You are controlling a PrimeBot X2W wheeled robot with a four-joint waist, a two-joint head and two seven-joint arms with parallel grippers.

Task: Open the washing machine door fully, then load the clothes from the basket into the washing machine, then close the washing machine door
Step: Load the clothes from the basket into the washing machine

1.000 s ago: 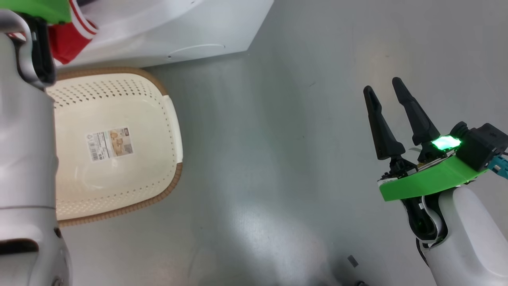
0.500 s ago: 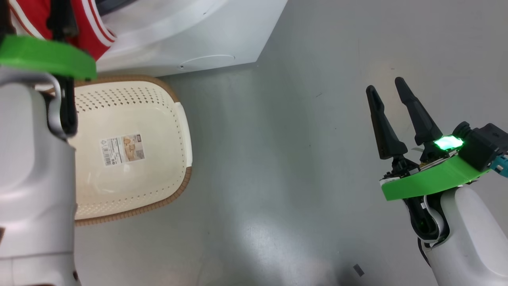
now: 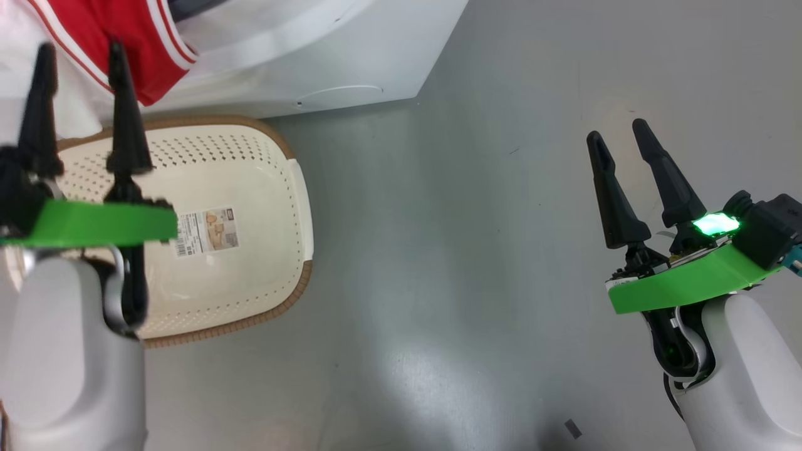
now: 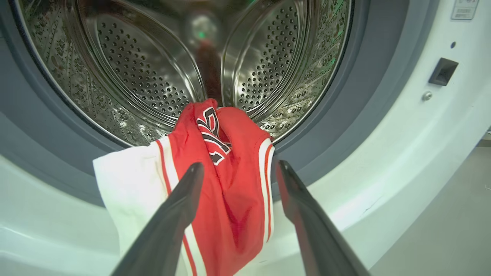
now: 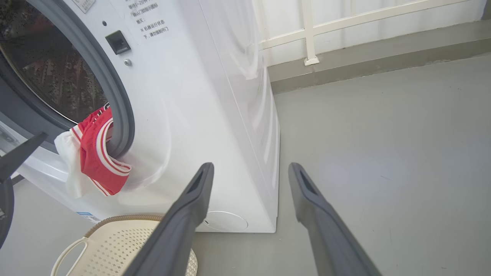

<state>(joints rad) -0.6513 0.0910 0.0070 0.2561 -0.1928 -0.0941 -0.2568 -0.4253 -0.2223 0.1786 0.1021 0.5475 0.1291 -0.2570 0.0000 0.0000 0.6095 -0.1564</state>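
A red jersey with white trim, the clothes [image 4: 230, 168], hangs half out of the washing machine [image 4: 402, 134], draped over the grey gasket [image 4: 57, 145] from the steel drum [image 4: 145, 76]. My left gripper [image 4: 238, 166] stands open just in front of the jersey without touching it; in the head view the left gripper [image 3: 78, 56] is above the basket [image 3: 276, 250]. The cream basket holds no clothes, just its sticker [image 3: 207, 232]. My right gripper [image 3: 617, 133] is open over bare floor, far right of the machine. The washing machine door is out of view.
Grey floor [image 3: 438, 250] stretches between the basket and my right arm. In the right wrist view the machine's side panel [image 5: 238, 115] ends near a low step and a white railing [image 5: 308, 34]. A door latch slot [image 4: 443, 71] sits right of the drum opening.
My left arm has drawn back from the drum opening, so its open fingers now show above the basket. The head camera has shifted. The jersey stays draped on the gasket; the right gripper is unmoved.
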